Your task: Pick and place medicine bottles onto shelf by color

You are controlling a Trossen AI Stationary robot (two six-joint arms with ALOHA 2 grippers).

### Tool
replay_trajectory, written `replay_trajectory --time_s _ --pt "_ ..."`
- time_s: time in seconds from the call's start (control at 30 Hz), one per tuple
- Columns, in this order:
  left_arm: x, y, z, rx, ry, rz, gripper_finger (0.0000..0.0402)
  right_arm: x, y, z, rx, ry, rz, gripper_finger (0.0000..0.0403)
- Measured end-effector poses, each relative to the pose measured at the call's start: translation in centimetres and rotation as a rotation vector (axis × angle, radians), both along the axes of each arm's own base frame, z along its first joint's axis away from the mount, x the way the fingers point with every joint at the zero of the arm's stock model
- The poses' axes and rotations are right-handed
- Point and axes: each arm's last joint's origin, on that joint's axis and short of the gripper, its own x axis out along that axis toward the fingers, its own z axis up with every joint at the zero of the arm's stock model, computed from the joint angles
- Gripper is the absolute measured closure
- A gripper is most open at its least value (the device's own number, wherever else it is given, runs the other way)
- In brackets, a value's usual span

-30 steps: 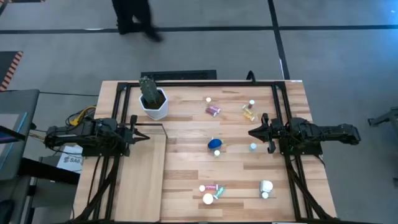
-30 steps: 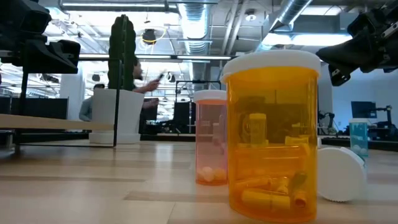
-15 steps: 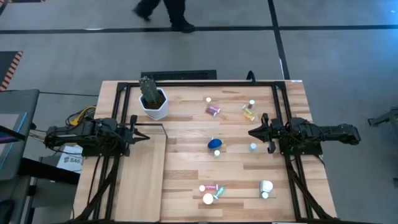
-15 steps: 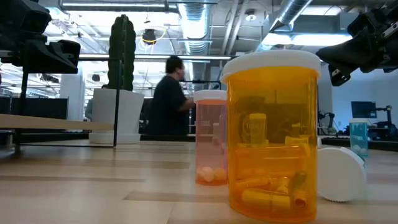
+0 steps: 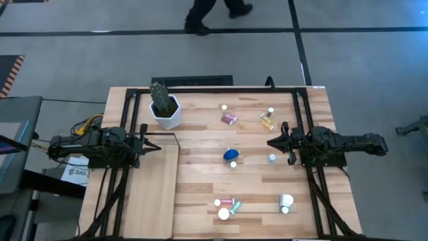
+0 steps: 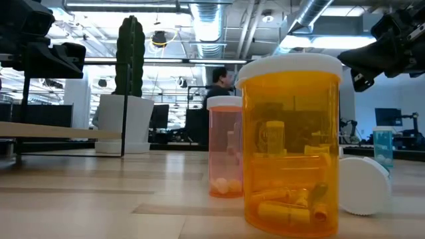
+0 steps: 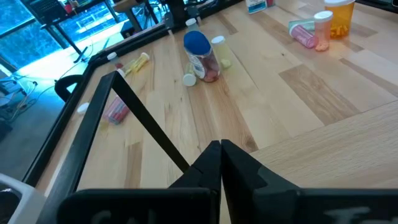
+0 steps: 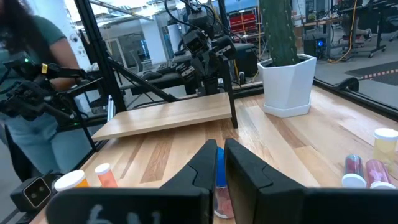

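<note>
Several small medicine bottles lie or stand scattered on the tabletop. A pink one and an amber one are at the far side. A blue-capped one is in the middle, and a cluster and a white one are near the front. The pale shelf board sits raised on a black frame at the left. My left gripper is shut and empty above the shelf's far end. My right gripper is slightly open and empty, right of the blue-capped bottle.
A white hexagonal pot with a cactus stands at the far left, behind the shelf. A black frame runs along the table's left, far and right sides. In the low view an amber bottle and a pink bottle stand close to the camera.
Both arms have kept still and no bottle has moved. A person has walked from left to right on the floor beyond the table's far edge.
</note>
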Motion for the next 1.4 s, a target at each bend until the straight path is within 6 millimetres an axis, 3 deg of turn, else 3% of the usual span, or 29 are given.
replay_trajectory --time_s 0.33,0.73,1.07,1.23,1.4 --pt "0.0 0.0 0.0 0.001 0.000 0.004 0.0401 0.0 0.0 0.0 0.000 0.000 0.000 0.0347" --pt "0.2 0.4 0.7 0.008 -0.074 0.153 0.0401 0.0 0.0 0.0 0.000 0.000 0.000 0.0347" --pt "0.6 0.4 3.3 -0.494 -0.357 0.221 0.0401 0.0 0.0 0.0 0.000 0.000 0.000 0.0347" --pt "0.6 0.4 3.9 -0.782 -0.403 0.245 0.0401 0.0 0.0 0.0 0.000 0.000 0.000 0.0347" --pt "0.6 0.4 3.8 -0.800 -0.398 0.258 0.0401 0.0 0.0 0.0 0.000 0.000 0.000 0.0347"
